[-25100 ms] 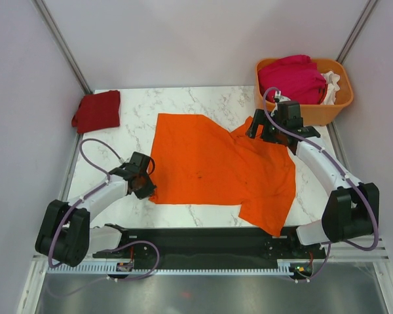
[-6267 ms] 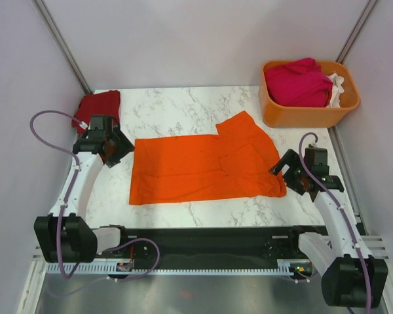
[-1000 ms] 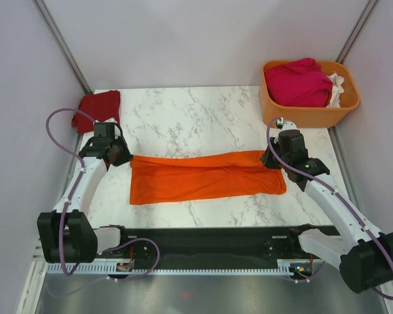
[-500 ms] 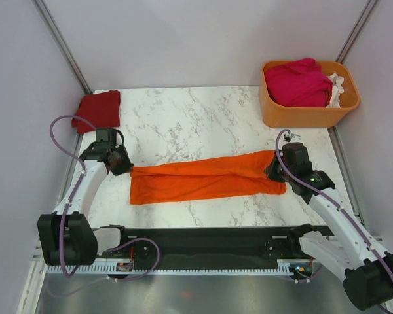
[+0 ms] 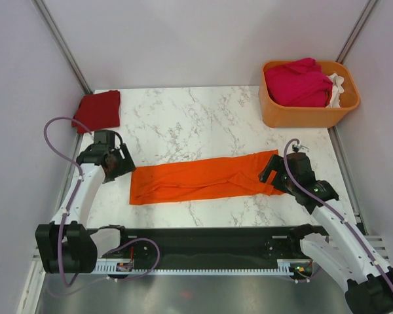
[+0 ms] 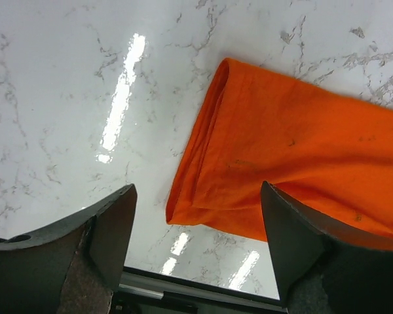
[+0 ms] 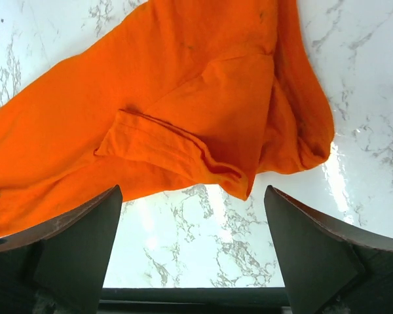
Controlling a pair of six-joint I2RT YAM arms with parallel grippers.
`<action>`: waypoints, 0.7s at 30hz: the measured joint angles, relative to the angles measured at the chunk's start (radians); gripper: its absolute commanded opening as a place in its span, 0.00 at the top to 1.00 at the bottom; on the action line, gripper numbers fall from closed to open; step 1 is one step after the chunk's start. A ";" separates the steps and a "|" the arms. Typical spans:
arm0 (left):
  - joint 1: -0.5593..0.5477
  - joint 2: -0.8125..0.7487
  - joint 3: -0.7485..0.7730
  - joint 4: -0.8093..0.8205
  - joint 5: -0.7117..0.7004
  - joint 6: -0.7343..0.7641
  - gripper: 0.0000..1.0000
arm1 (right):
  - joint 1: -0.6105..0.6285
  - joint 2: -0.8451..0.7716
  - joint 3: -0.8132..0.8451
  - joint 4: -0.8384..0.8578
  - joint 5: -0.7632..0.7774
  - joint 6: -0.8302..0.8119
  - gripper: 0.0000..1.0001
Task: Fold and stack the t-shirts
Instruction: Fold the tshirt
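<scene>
The bright orange t-shirt (image 5: 203, 178) lies on the marble table as a long narrow folded band. My left gripper (image 5: 121, 165) is open just off its left end, and in the left wrist view the folded end (image 6: 295, 163) lies free beyond my open left gripper (image 6: 196, 203). My right gripper (image 5: 272, 173) is open over the right end. In the right wrist view the bunched sleeve end (image 7: 183, 98) lies loose ahead of my open right gripper (image 7: 191, 203). A folded dark red t-shirt (image 5: 97, 110) sits at the far left corner.
An orange plastic basket (image 5: 301, 116) stands at the far right corner, holding a magenta t-shirt (image 5: 298, 82) and a white one (image 5: 335, 85). Grey walls close in on both sides. A black rail (image 5: 203, 239) runs along the near edge of the table.
Both grippers have opened and let go of the orange t-shirt. Its folded-over edge has dropped, leaving a flat narrow band. The left arm has drawn back slightly from its left end.
</scene>
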 measured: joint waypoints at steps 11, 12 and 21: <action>0.000 0.096 0.165 0.023 0.013 0.001 0.28 | 0.000 0.169 0.003 0.078 0.024 0.011 0.02; -0.003 0.138 0.167 0.033 0.018 0.001 0.28 | 0.000 0.204 0.007 0.087 0.027 0.011 0.02; -0.060 0.441 0.182 0.048 0.017 0.023 0.30 | -0.085 0.371 0.053 0.155 0.070 -0.005 0.02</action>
